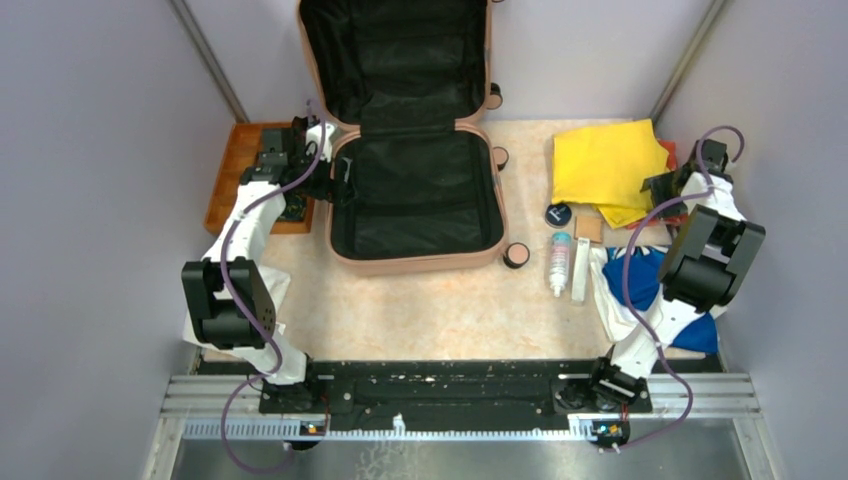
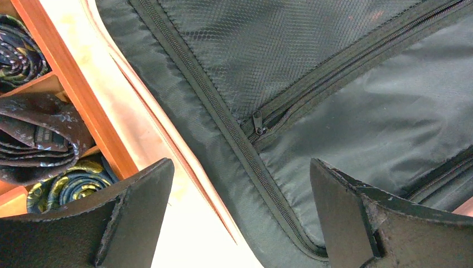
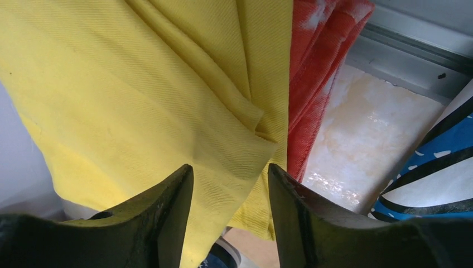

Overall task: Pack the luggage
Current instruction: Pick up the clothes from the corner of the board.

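Your luggage [image 1: 420, 195] lies open at the far middle, with bare table [image 1: 430, 310] on its near side. Your left gripper [image 2: 240, 170] hangs wide open and empty over its left rim, just beside the orange tray [image 2: 83, 103]. Your right gripper [image 3: 230, 170] is half closed around an edge of the yellow cloth [image 3: 139, 84]; I cannot tell if it pinches.

Robot lab test cell: plain grey panel walls [image 1: 95, 150] box in a marble-look table [image 1: 430, 310], two arms [image 1: 250, 215] bolted to an aluminium rail [image 1: 200, 392].
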`<state>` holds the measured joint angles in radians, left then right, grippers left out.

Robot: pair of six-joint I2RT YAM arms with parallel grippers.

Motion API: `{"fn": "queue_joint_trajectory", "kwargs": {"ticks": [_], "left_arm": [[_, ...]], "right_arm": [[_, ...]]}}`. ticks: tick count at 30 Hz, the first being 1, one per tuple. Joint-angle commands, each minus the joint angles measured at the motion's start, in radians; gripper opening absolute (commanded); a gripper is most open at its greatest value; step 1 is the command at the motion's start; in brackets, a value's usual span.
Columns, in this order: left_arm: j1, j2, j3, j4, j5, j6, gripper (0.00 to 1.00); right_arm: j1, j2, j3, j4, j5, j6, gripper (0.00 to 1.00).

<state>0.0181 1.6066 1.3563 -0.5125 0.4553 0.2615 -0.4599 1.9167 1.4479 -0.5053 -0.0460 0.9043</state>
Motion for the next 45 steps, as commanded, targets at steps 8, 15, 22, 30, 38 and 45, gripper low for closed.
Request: {"fn": "queue_joint_trajectory", "kwargs": {"ticks": [8,15,22,30,38,45], "left_arm": [[-0.001,0.001,0.054,-0.018,0.004,0.015,0.98],[-0.003,-0.005,0.056,-0.017,0.014,0.008,0.98],[-0.002,-0.003,0.070,-0.029,0.015,0.005,0.98],[-0.004,0.002,0.078,-0.031,0.015,0.004,0.98],[-0.004,0.000,0.083,-0.040,0.019,0.002,0.98],[-0.007,0.016,0.126,-0.066,0.008,-0.002,0.98]], "right_arm": [[-0.023,-0.017,0.000,0.053,0.041,-0.014,0.34],[-0.026,-0.013,-0.014,0.069,0.043,-0.014,0.00],[-0.028,-0.055,0.111,0.026,0.135,-0.052,0.00],[-0.028,-0.040,0.226,0.008,0.242,-0.115,0.00],[-0.028,0.068,0.307,0.051,0.389,-0.229,0.00],[-0.024,0.126,0.393,0.042,0.383,-0.256,0.05]]}}
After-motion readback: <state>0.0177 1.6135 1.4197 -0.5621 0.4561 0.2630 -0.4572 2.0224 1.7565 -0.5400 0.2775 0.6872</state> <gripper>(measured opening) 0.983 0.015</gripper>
